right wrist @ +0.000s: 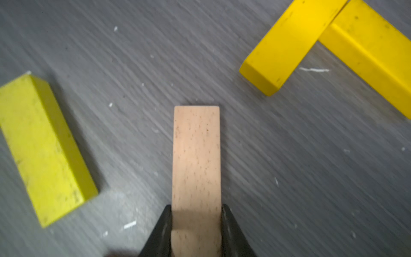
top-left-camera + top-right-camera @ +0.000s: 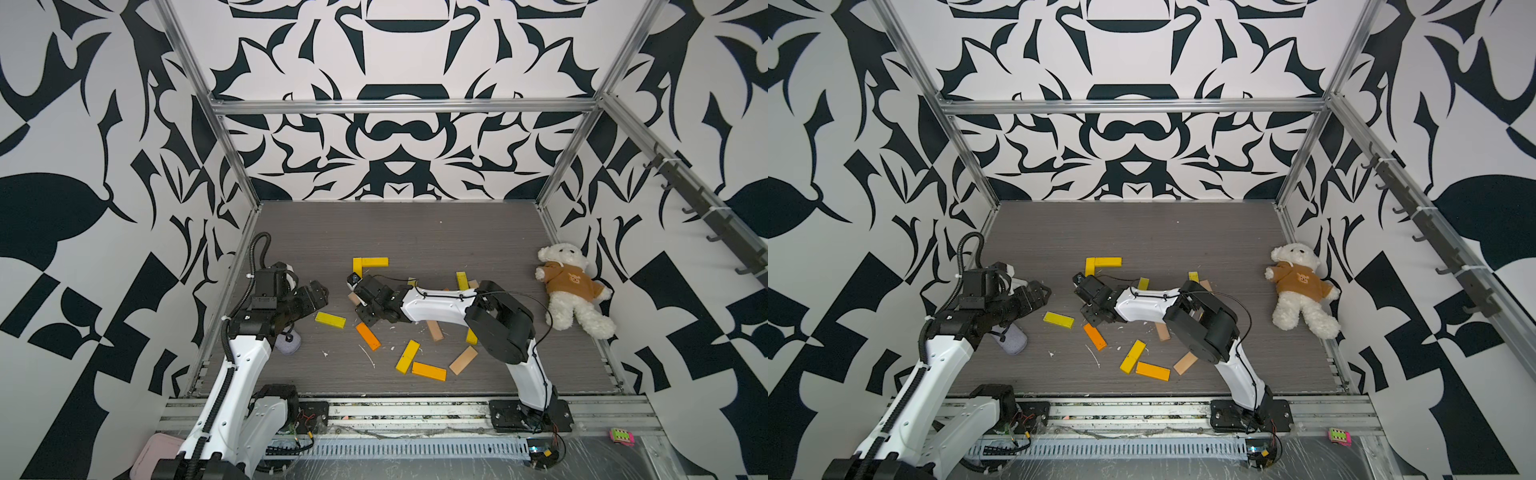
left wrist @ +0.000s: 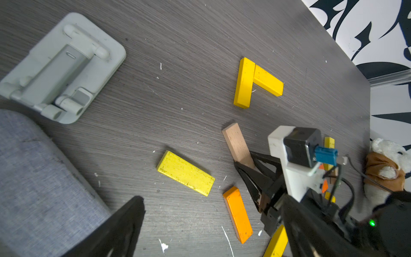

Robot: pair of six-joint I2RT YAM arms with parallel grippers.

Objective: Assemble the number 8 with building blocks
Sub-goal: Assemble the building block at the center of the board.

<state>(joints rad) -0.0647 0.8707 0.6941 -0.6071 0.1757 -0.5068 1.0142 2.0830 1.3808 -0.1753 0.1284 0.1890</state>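
As the right wrist view shows, the right hand (image 1: 196,211) is closed on one end of a tan plank (image 1: 196,155), one black finger (image 1: 165,224) pressed against each long edge. The plank projects straight out from the hand over the grey tabletop (image 1: 289,155). I cannot tell whether its free end touches the surface.

I read the following positions around the held plank:
- Two yellow planks (image 2: 370,262) lie touching in an L-shaped corner just behind it, toward the back wall.
- A pale yellow plank (image 2: 330,320) lies flat on the side nearer the left arm, apart from the held plank.
- An orange plank (image 2: 368,336) lies just in front of the right hand.

Further loose planks lie toward the front edge: a yellow one (image 2: 407,356), a second orange one (image 2: 429,371) touching its near end, and a second tan one (image 2: 463,360). In both top views the right arm hides parts of several others.

The left hand (image 2: 307,297) stands wide open at the left side of the tabletop and holds nothing. A white phone stand (image 3: 64,66) and a grey fabric object (image 3: 33,178) lie close to it. A teddy bear (image 2: 569,286) lies by the right wall, well apart from the planks.
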